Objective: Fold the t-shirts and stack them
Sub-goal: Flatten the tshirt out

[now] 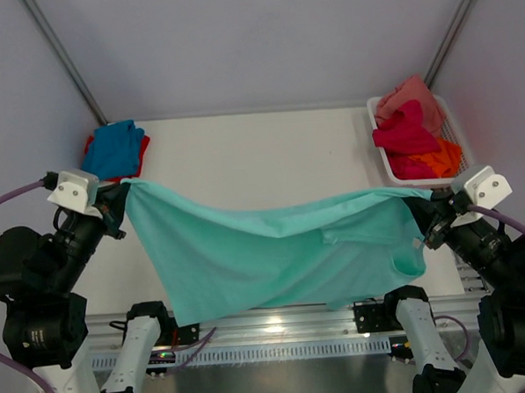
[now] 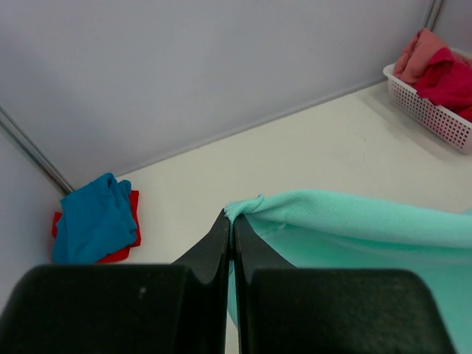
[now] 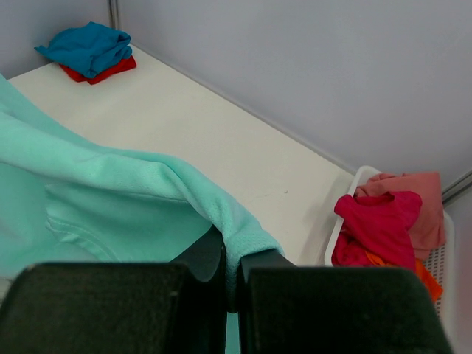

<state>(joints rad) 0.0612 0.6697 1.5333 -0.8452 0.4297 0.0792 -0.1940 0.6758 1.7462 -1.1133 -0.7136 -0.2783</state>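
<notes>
Left gripper (image 2: 232,221) is pinched tight on one corner of the mint shirt (image 1: 274,257), and my right gripper (image 3: 230,254) clamps the opposite corner. I see it slung between them above the near side of the table (image 1: 269,152). At far left, a blue shirt (image 1: 116,149) lies on a red shirt (image 2: 133,221). The magenta shirt (image 1: 406,129), salmon shirt (image 1: 413,96) and orange shirt (image 1: 441,159) sit in the basket (image 1: 455,132) at far right.

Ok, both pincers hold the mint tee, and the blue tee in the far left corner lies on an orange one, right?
No: the blue tee lies on a red tee, not orange; the left wrist view shows it. The rest holds.
</notes>
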